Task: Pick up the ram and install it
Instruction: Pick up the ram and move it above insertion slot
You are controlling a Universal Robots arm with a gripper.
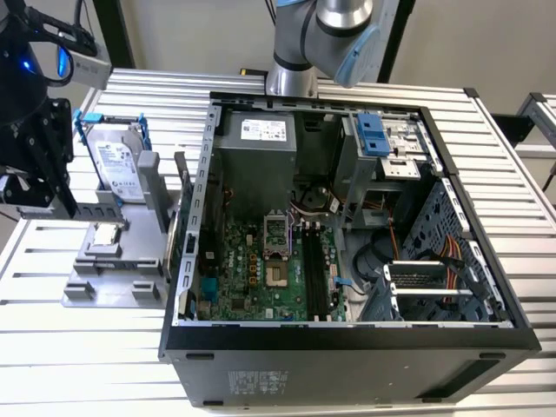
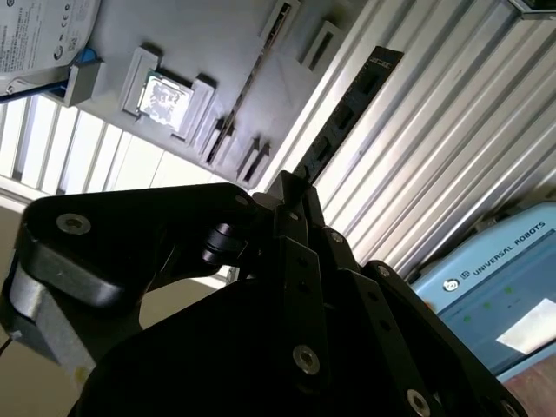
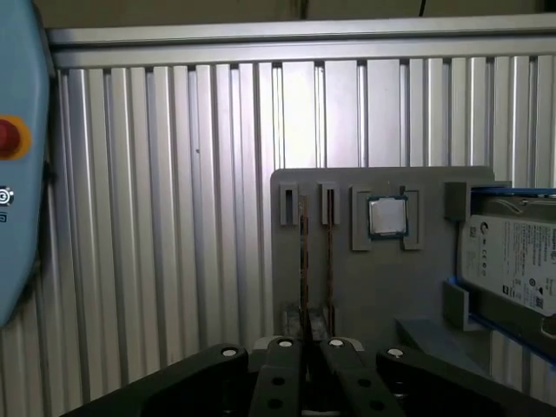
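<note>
The ram (image 2: 347,113) is a long dark stick with a row of chips. In the second wrist view its flat side sticks out from my gripper (image 2: 295,187), which is shut on its middle. In the first wrist view the ram (image 3: 303,261) shows edge-on as a thin line rising from the closed fingertips of the gripper (image 3: 304,340). In the exterior view the gripper (image 1: 65,200) hangs above the table at the left, beside the grey fixture plate (image 1: 113,278). The open computer case (image 1: 347,334) lies at the centre, with dark memory slots (image 1: 313,269) on its motherboard.
The fixture plate also carries a silver hard drive (image 1: 117,165) in a blue bracket and a small square processor (image 1: 104,233). Another thin edge (image 3: 330,261) stands in the plate's slots. A pale blue pendant (image 2: 495,287) lies off to one side. The table is ribbed metal.
</note>
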